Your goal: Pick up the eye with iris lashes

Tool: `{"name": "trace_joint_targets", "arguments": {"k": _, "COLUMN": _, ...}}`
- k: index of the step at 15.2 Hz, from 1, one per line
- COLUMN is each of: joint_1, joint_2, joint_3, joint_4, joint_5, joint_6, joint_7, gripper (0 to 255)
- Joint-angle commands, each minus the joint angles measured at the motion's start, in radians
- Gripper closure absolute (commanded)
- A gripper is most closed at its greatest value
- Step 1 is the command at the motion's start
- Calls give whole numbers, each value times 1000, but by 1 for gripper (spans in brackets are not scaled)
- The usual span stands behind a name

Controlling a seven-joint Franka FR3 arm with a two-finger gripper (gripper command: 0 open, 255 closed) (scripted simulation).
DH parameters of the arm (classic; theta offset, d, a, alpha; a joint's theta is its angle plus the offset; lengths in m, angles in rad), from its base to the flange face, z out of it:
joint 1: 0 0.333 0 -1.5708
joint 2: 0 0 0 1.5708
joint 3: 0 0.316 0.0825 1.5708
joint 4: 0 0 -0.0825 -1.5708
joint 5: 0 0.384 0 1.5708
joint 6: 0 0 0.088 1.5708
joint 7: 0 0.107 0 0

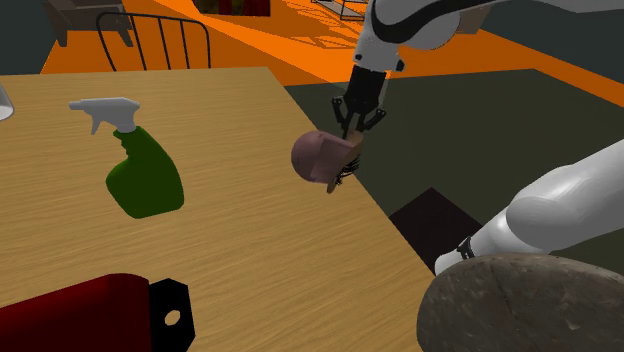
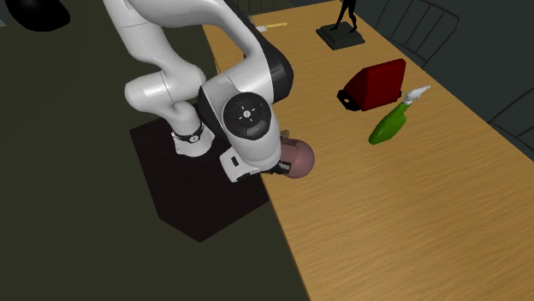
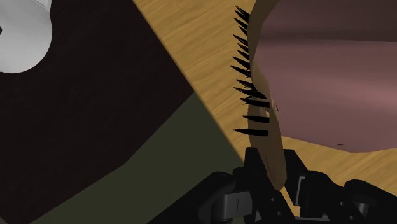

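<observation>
Clamping the mauve lashed eye (image 1: pixel 322 158) at centre frame, the hand (image 1: pixel 350 138) appears mid-pickup, a steady lift off the bench (image 1: pixel 250 250) likely next.

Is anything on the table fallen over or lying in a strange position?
The green spray bottle stands upright on the wooden table. The eye, a mauve ball with black lashes, is at the table's edge, its tan rim clasped by the gripper.
</observation>
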Motion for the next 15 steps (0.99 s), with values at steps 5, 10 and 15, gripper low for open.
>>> {"name": "trace_joint_targets", "arguments": {"k": 5, "joint_1": -2, "joint_2": -29, "joint_3": -9, "joint_4": 54, "joint_5": -6, "joint_6": -81, "joint_7": 14, "gripper": 255}}
{"name": "trace_joint_targets", "arguments": {"k": 10, "joint_1": -4, "joint_2": -48, "joint_3": -17, "joint_4": 104, "joint_5": -11, "joint_6": -149, "joint_7": 26, "gripper": 255}}
{"name": "trace_joint_targets", "arguments": {"k": 15, "joint_1": -6, "joint_2": -57, "joint_3": -22, "joint_4": 139, "joint_5": -15, "joint_6": -192, "joint_7": 34, "gripper": 255}}
